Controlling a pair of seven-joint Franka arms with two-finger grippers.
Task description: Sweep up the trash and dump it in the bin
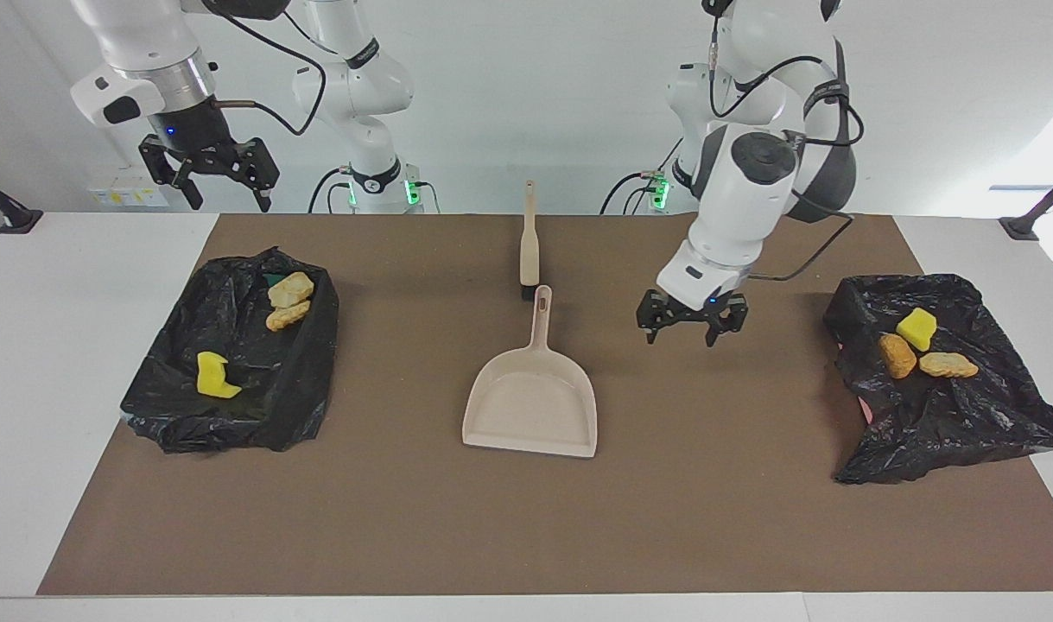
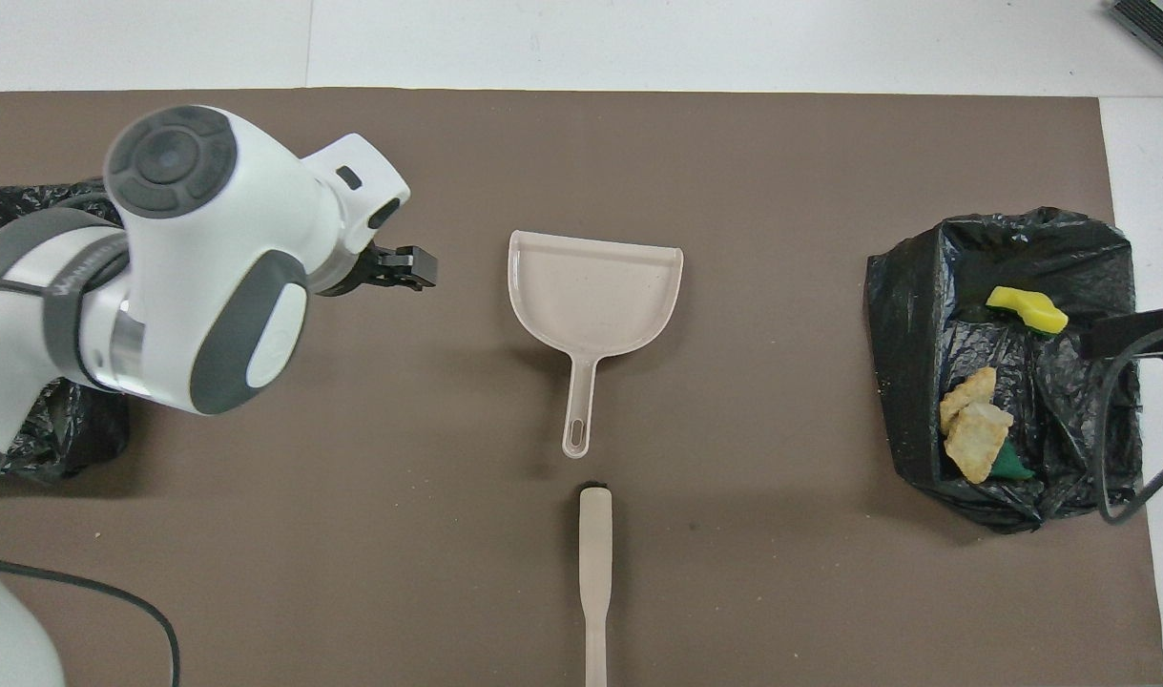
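Hovering open and empty over the mat between dustpan and one black bag, the left claw should retreat clear of both. Right claw waits, open, empty

2 black bags are counted: one at the right arm's end, one at the left arm's end. In the first, 1 yellow sponge chunk, 2 bread-like lumps and 1 green scrap are seen. On the second, 1 yellow sponge chunk and 2 orange lumps are seen. Total scraps counted: 7. 1 beige dustpan and 1 beige brush are counted on 1 brown mat. 2 arms, 2 grippers: left gripper, right gripper
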